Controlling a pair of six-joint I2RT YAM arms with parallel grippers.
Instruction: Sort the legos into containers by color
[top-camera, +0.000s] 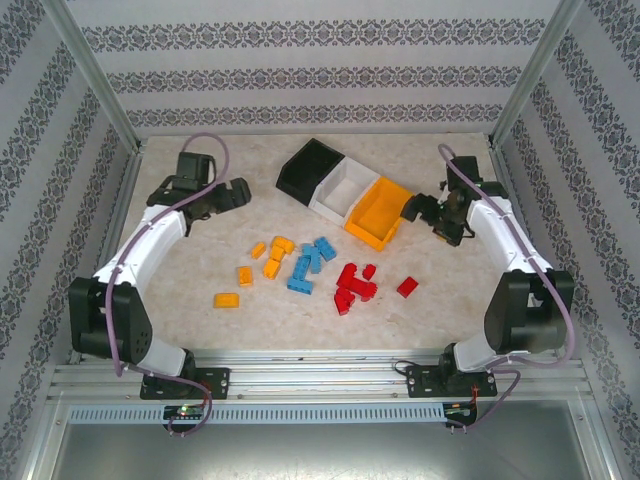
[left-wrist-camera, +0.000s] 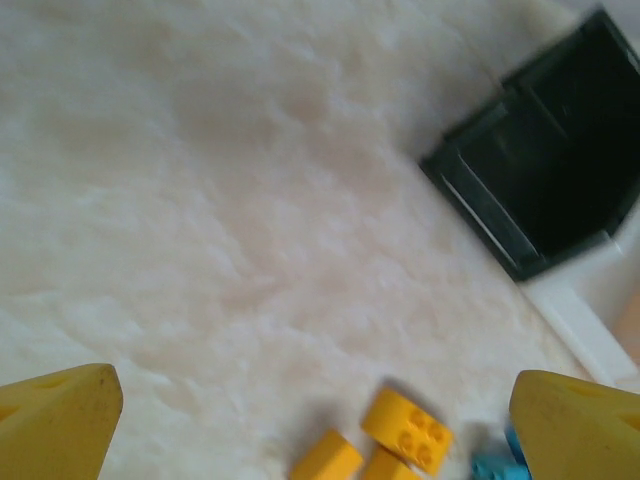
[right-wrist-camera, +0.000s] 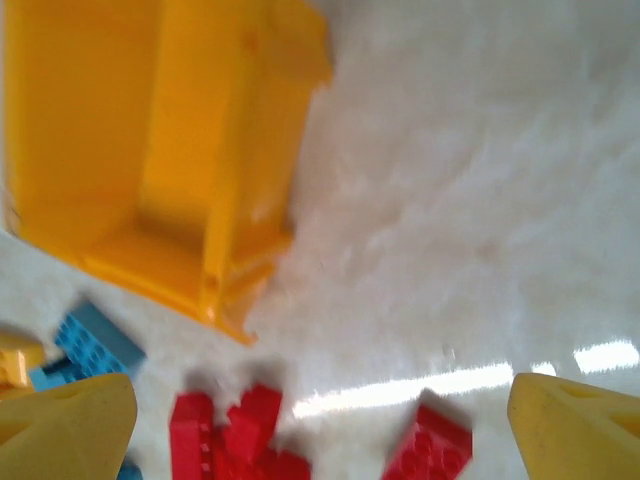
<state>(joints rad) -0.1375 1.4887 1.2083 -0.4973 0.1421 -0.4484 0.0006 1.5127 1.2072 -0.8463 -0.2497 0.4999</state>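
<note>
The legos (top-camera: 352, 288) and the three bins (top-camera: 335, 190) look like smooth, hard plastic. The orange bin (right-wrist-camera: 100, 120) is a bit shiny. The counter (top-camera: 455, 300) looks like pale, shiny stone.

A row of three joined open-topped plastic bins (top-camera: 327, 200) is standing behind a scatter of small studded plastic bricks (top-camera: 300, 285) on the pale stone-patterned table (top-camera: 450, 300).

The row is running diagonally: the black bin (top-camera: 308, 167) is sitting farthest left and back, the white bin (top-camera: 340, 188) between, the orange bin (top-camera: 380, 212) farthest right and nearest. In front, the yellow-orange bricks (top-camera: 270, 258) are lying left, the blue bricks (top-camera: 310, 262) just beside them, the red bricks (top-camera: 352, 285) right, one lone red brick (top-camera: 407, 287) lying apart further right.
</note>
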